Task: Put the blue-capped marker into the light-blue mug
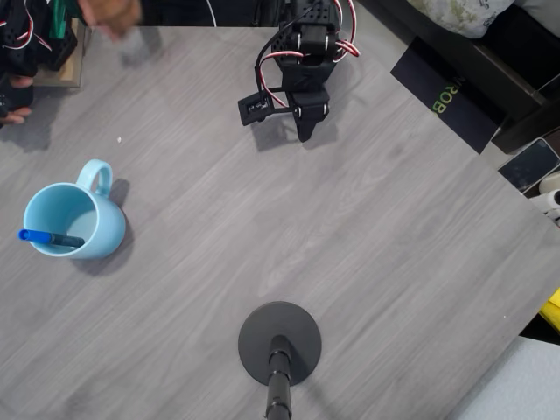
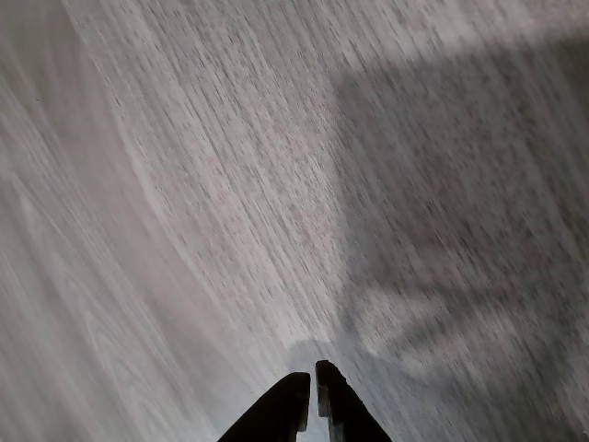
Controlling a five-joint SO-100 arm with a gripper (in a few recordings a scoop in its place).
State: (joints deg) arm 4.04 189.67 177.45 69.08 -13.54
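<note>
Glossy light-blue mug (image 1: 74, 220), left of frame, holds the slim blue-capped marker (image 1: 50, 237) slanted inside. Black claw (image 2: 311, 391) pinched together, empty, over grey woodgrain worktop (image 1: 350, 227).

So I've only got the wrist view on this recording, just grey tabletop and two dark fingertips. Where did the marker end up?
Observer: The blue-capped marker is inside the light-blue mug, leaning so its blue cap pokes over the rim on the left of the overhead view.
Operator: Is the mug upright?
Observer: Yes, it stands upright on the table, handle pointing toward the top of the overhead view.
Operator: And the gripper relative to it?
Observer: The gripper is well apart from the mug, near the top centre of the overhead view, holding nothing.
Operator: Anything else on the table?
Observer: A round black stand base sits near the bottom edge.
</note>
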